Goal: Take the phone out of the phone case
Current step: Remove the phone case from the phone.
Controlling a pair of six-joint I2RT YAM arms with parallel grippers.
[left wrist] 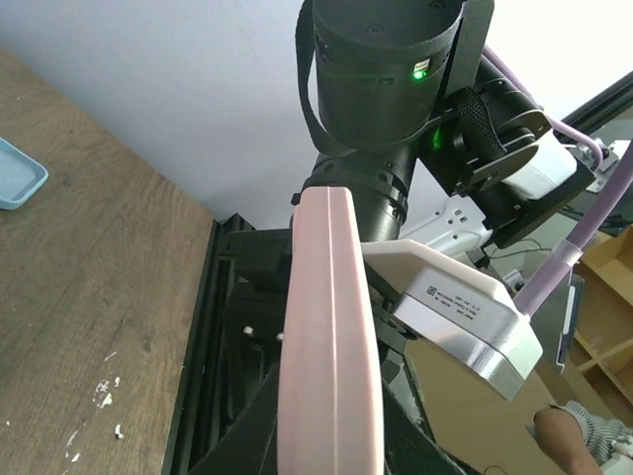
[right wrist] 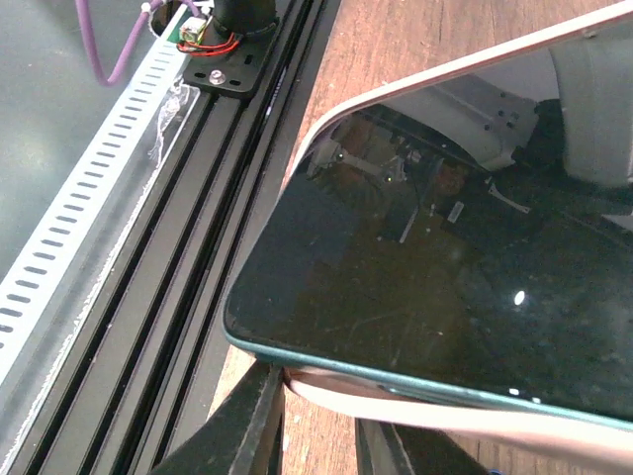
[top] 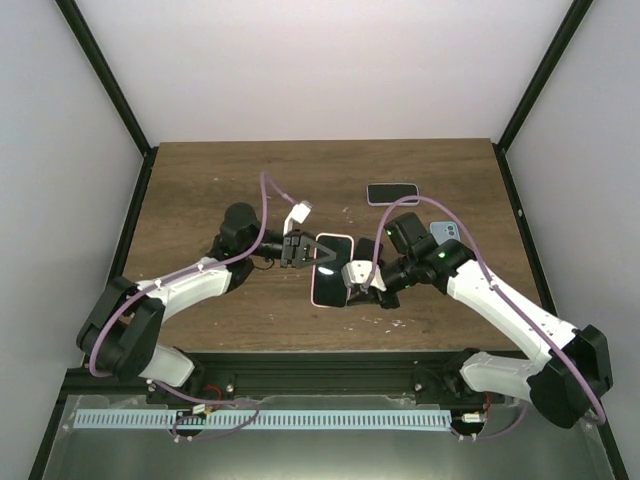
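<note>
A phone (top: pixel 333 262) with a dark screen sits in a pink phone case (top: pixel 325 299) held above the middle of the table. My left gripper (top: pixel 306 250) is shut on the case's far left edge. In the left wrist view, the pink case (left wrist: pixel 331 327) runs edge-on between the dark fingers of that gripper (left wrist: pixel 331 450). My right gripper (top: pixel 354 283) is at the near right corner. In its wrist view the phone (right wrist: pixel 445 297) has its teal-edged corner lifted clear of the case lip (right wrist: pixel 415 404), and the gripper (right wrist: pixel 321 440) is shut on that lip.
A second dark phone in a pink rim (top: pixel 391 193) lies at the back right of the wooden table (top: pixel 200 190). A light blue case (top: pixel 443 232) lies beside the right arm. The black rail (right wrist: pixel 198 228) runs along the near table edge.
</note>
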